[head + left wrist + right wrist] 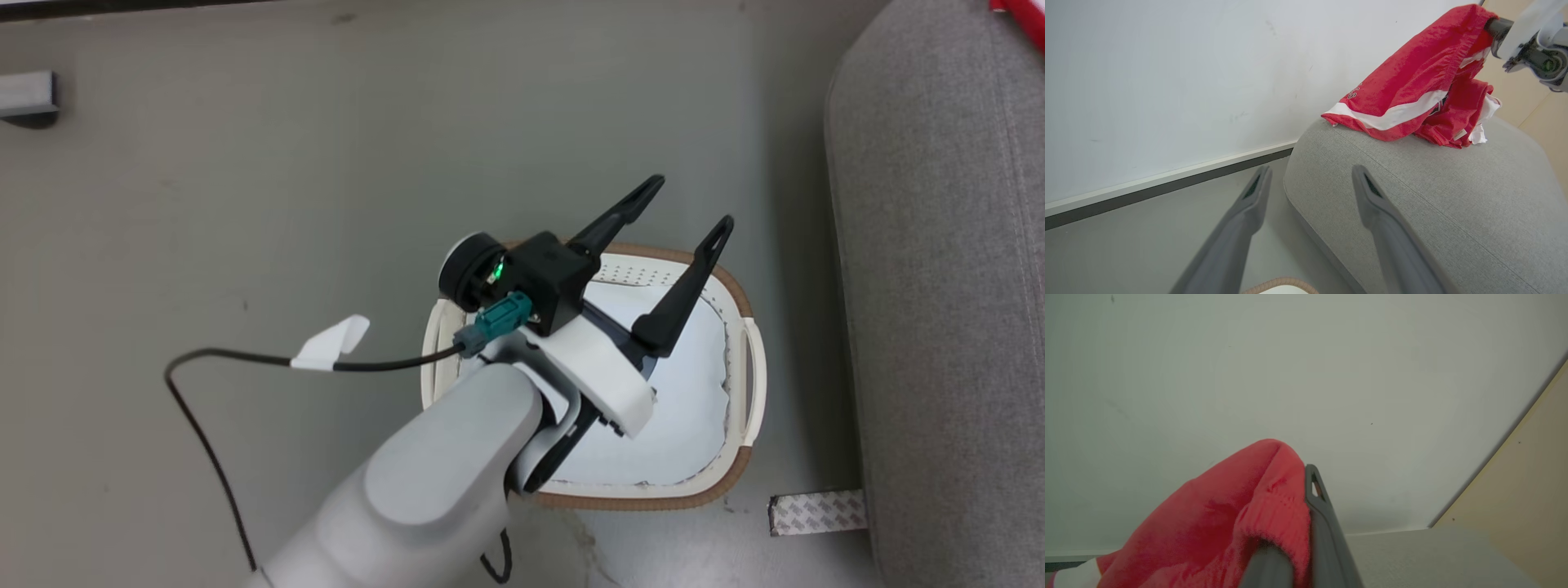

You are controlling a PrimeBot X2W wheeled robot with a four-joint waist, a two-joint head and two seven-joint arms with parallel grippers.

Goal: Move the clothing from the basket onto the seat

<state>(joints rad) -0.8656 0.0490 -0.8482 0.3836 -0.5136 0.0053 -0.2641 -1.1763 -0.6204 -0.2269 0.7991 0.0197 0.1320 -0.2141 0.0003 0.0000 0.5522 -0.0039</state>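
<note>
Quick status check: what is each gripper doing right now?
Left gripper: open, fingers empty.
Right gripper: shut on the red clothing, whose lower end rests on the seat.

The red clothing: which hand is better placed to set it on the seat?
The right hand, likely: it is shut on the clothing over the seat. The left hand is open above the basket.
</note>
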